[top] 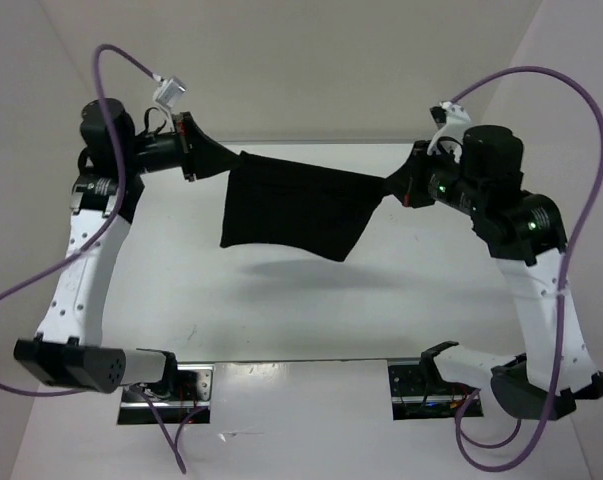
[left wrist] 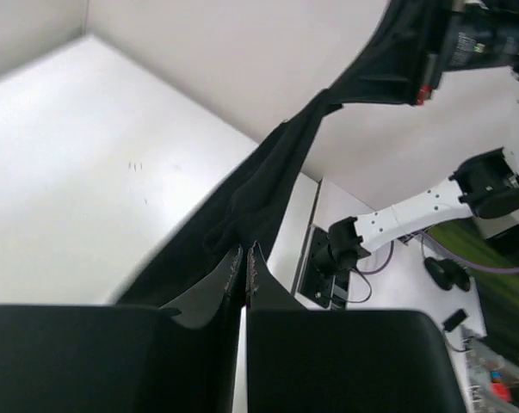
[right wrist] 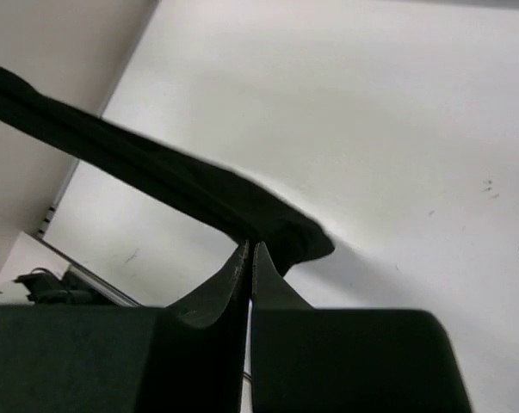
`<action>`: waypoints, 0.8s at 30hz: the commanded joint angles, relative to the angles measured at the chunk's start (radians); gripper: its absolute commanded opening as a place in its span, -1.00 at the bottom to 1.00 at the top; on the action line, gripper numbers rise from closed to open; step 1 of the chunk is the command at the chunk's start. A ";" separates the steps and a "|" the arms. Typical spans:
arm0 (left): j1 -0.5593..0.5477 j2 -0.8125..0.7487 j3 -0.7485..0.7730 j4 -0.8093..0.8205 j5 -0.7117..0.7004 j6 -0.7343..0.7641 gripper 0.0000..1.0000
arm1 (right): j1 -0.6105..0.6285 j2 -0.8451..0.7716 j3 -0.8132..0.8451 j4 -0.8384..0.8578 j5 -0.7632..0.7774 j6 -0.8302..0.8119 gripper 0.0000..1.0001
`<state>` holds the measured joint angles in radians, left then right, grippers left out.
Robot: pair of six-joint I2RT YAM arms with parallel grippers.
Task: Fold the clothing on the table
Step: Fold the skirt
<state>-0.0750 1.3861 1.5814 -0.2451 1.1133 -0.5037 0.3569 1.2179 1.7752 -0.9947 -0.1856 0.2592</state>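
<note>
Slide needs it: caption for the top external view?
The left gripper and right gripper each pinch an end of the clothing, holding it stretched in mid-air above the table.

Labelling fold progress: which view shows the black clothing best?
Top external: the whole clothing hangs stretched between left hand and right hand, above the table. Left wrist shows only a bunched strip leaving its fingers; right wrist only a narrow band at its fingertips.

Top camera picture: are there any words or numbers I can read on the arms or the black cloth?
None can be read.
The clothing is plain black, no print.
A tiny pale marking on the left arm is too small to read.
</note>
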 commanded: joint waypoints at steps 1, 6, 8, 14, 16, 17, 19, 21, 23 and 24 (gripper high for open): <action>0.013 -0.047 -0.011 0.006 0.008 0.010 -0.91 | 0.002 -0.031 0.029 -0.027 0.002 -0.009 -1.00; 0.023 0.223 0.118 -0.029 0.025 0.011 -0.91 | -0.030 0.158 0.084 -0.004 0.025 -0.018 -1.00; 0.023 0.350 0.248 -0.029 0.005 -0.001 -0.91 | -0.042 0.224 0.163 0.011 0.043 -0.018 -1.00; 0.032 0.718 0.976 -0.221 -0.020 -0.044 -0.91 | -0.079 0.521 0.570 -0.044 0.098 -0.029 -1.00; 0.041 0.783 1.021 -0.164 -0.010 -0.119 -0.91 | -0.079 0.571 0.718 -0.062 0.129 -0.029 -1.00; 0.053 0.783 0.999 -0.070 -0.010 -0.163 -0.91 | -0.079 0.592 0.760 -0.071 0.139 -0.029 -1.00; 0.066 0.783 1.028 -0.069 -0.010 -0.168 -0.91 | -0.079 0.623 0.838 -0.084 0.140 -0.029 -1.00; 0.066 0.783 1.028 -0.140 -0.020 -0.107 -0.86 | -0.079 0.623 0.814 -0.084 0.112 -0.029 -1.00; 0.066 0.783 0.988 -0.213 -0.020 -0.063 -0.86 | -0.079 0.603 0.749 -0.084 0.103 -0.029 -1.00; 0.066 0.769 0.956 -0.230 -0.020 -0.024 -0.86 | -0.079 0.571 0.646 -0.056 0.094 -0.029 -1.00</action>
<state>-0.0162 2.2070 2.5664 -0.4217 1.0760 -0.5983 0.2855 1.8492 2.5164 -1.0580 -0.0937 0.2440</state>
